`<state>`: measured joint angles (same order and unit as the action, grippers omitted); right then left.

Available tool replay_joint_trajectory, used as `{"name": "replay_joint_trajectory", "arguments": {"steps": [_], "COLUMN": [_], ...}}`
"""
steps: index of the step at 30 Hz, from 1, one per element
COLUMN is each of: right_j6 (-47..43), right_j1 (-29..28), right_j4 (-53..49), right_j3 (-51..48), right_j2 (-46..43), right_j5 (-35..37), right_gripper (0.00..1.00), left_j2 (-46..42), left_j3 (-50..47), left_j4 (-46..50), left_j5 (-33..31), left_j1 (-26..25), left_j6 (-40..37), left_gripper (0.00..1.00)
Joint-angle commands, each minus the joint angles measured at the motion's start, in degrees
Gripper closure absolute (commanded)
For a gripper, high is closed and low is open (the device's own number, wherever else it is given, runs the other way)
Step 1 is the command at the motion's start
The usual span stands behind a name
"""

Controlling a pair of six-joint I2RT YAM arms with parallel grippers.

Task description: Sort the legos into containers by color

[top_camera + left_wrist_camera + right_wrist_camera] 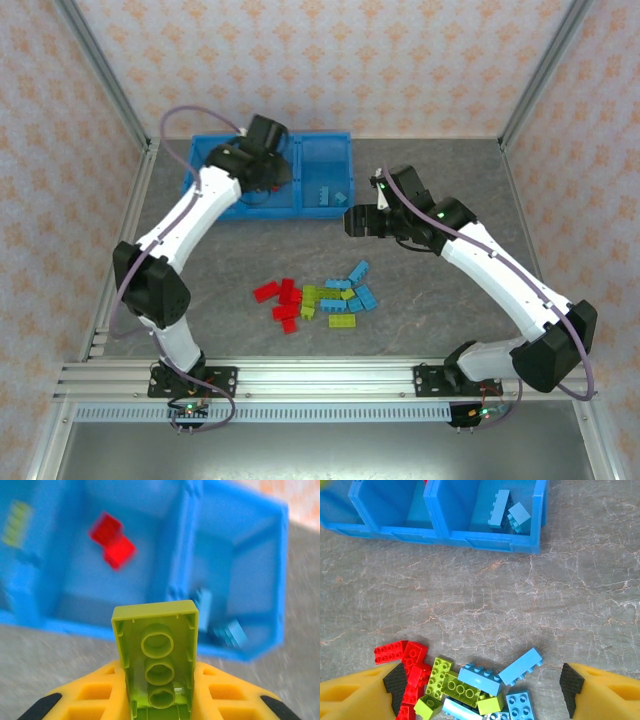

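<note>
Left gripper (159, 695) was clamped narrow on a lime green brick (155, 630). The brick's hollow underside faced the wrist camera and it stood upright out of the yellow fingers (90, 695). In the top view this arm hung over the bin tray (330, 137), upper left of centre.

In the left wrist view the held brick sat low centre, roughly in line with the divider between two compartments. The middle one had two red bricks (112, 541) in it, blurred, and the right one held light blue bricks (220, 627). Another green brick (16, 522) lay in the compartment at far left of that frame.

Risks:
- A release here would likely drop green in with red or blue, or clip the divider and bounce out, because the gripper wasn't over the leftmost cell.
- The grip covered only the brick's lower end, so it could tilt on a swing.

Right gripper (482, 687) stood wide and empty above the pile (318, 298), lower centre on the table (230, 330). The bricks were packed tight, so a descent could scatter them or pinch two colours at once.
</note>
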<state>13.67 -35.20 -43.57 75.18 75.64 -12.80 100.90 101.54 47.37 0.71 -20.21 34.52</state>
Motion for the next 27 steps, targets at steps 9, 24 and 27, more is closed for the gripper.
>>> {"name": "replay_joint_trajectory", "arguments": {"steps": [9, 24, 27], "right_j6": [-0.67, 0.05, 0.29], "right_j1": [-0.05, -0.08, -0.04], "right_j4": [0.27, -0.40, -0.29], "right_j3": [-1.44, -1.36, -1.26], "right_j2": [-2.31, -3.48, -3.47], "right_j5": [1.34, 2.06, 2.14], "right_gripper": [0.18, 0.18, 0.17], "left_j2": [18.41, 29.37, 28.45], "left_j3": [16.95, 22.13, 22.13], "left_j4": [3.20, 4.24, 4.30], "left_j5": [-12.03, -5.70, -5.44], "left_j1": [14.05, 21.29, 21.31], "left_j6": [-14.12, -13.87, -13.96], "left_gripper": [0.79, 0.60, 0.56]}}
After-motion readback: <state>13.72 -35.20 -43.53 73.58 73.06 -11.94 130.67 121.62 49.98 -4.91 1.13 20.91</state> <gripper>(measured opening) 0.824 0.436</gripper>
